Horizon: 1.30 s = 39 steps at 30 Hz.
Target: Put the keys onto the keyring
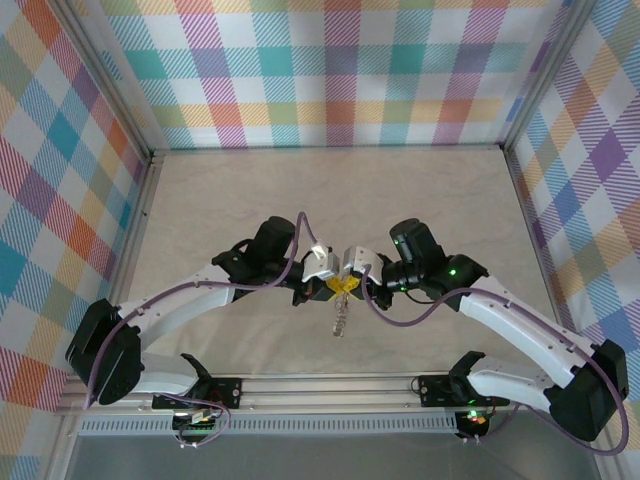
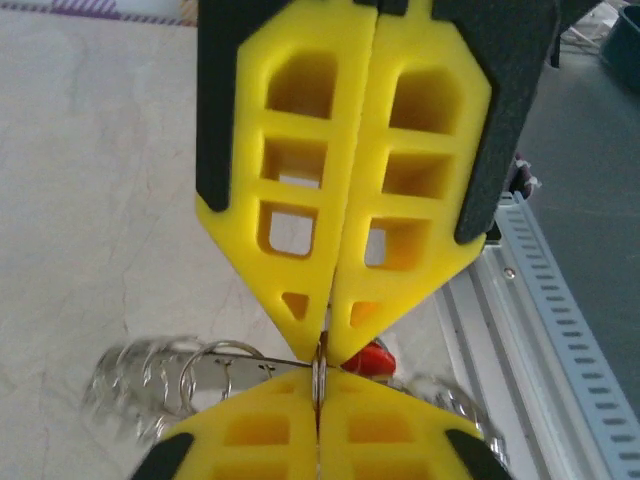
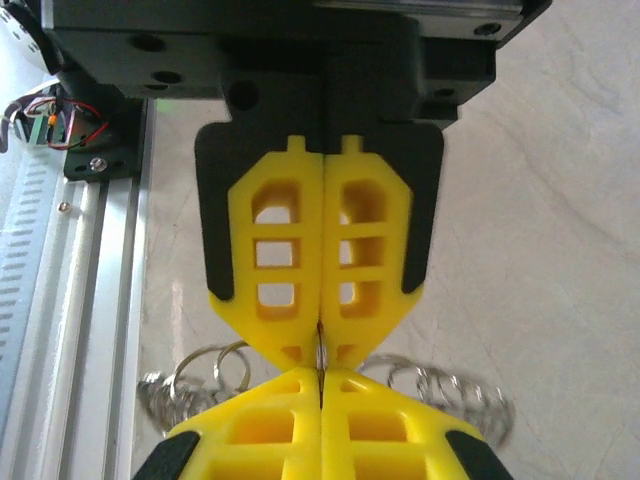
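Checking in from the remote station, here's what my feeds show.

Biggest thing is the pale marbled surface, boxed in by those pastel plaid walls, with an aluminium rail along the near edge. The left arm and right arm both curve inward and meet nose to nose near the middle, a bit toward the near edge.

On the left wrist cam, the left fingers are pressed tight together with no gap along the seam. Right at their tip is a thin wire loop of the keyring, so they're pinching it. Same deal on the right wrist cam: the right fingers are closed flat against each other and nipping that same bit of wire from the opposite side. The two sets of yellow tips are nearly touching point to point.

The rest of the keyring fans out to both sides behind the tips, a blurry bunch of silvery loops. From the top cam it sits just on the near side of the fingers. It's dangling, not resting on the surface.

The key is a little red blob tucked right beside the left tips, against the ring. I can't make out its blade.
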Each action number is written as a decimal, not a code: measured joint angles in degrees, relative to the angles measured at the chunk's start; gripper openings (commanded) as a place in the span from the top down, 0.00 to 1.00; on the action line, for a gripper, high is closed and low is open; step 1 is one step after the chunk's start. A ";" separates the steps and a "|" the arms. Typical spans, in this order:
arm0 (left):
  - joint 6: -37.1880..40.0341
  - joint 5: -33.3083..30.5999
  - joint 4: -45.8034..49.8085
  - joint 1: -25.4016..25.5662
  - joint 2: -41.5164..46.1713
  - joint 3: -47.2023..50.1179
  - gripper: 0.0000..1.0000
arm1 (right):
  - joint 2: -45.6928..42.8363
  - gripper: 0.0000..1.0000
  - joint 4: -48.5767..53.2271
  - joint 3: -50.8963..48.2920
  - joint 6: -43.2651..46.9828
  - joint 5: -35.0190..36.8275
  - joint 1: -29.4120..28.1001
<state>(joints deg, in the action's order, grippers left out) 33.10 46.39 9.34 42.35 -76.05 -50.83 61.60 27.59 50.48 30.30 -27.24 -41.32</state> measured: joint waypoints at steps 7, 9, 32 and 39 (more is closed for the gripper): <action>3.45 0.09 2.78 0.02 0.04 -0.50 1.00 | 0.72 0.76 0.31 0.04 1.46 -0.44 -0.46; 4.07 0.17 2.99 0.33 0.04 -0.90 1.00 | 0.66 0.76 -0.07 0.04 2.12 -0.44 -0.55; 6.43 0.24 4.04 0.66 2.01 -2.69 1.00 | -2.03 0.79 5.60 -0.04 6.64 2.56 -0.52; 6.60 0.70 3.63 0.92 2.01 -2.69 1.00 | -2.21 1.00 5.29 -0.15 5.99 1.20 0.85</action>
<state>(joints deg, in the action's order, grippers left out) 39.70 47.09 12.97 43.27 -74.04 -53.52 59.40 32.88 50.33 36.29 -26.04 -40.47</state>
